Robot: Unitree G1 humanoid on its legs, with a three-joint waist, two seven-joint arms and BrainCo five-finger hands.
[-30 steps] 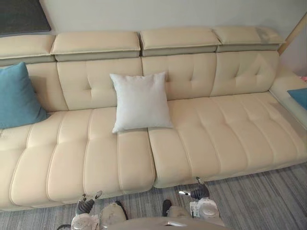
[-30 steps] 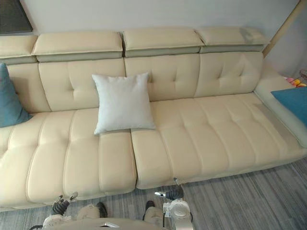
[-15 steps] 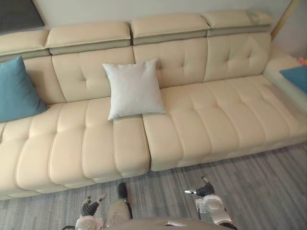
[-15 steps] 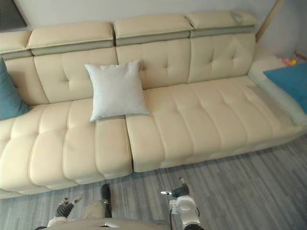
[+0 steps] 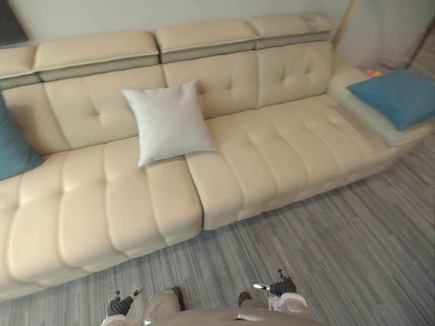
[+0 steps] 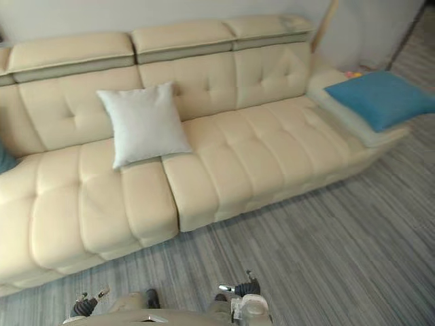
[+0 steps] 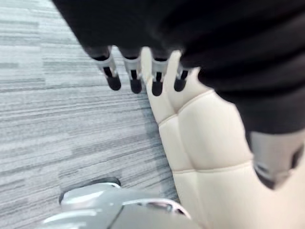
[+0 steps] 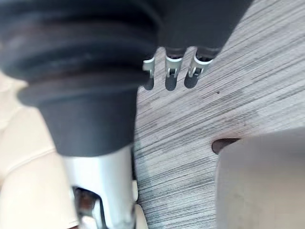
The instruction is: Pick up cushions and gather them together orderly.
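Noted long cream sofa (image 5: 272, 159) standing on grey striped carpet (image 5: 353, 238). Found white cushion (image 5: 170, 122) upright on the seat left of centre, leaning back against the backrest, lower edge spanning the seam between two seat sections. Found right blue cushion (image 5: 397, 96) lying flat on the low end section at the sofa's right, well apart from the white cushion. Found left blue cushion (image 5: 12, 153) at the sofa's far left, partly out of view, propped against the backrest, also well apart from the white cushion. Logged all three cushions as separate, none touching another, none held. Saw left robot hand (image 5: 121, 303) low over the carpet in front of the sofa's left half; in its wrist view, fingers (image 7: 135, 80) straight in a row, dark tips over carpet just beside the sofa's front edge, holding nothing. Saw right robot hand (image 5: 275, 288) low over the carpet farther right, clear of the sofa; in its wrist view, fingers (image 8: 170, 76) extended and relaxed over bare carpet, likewise empty.
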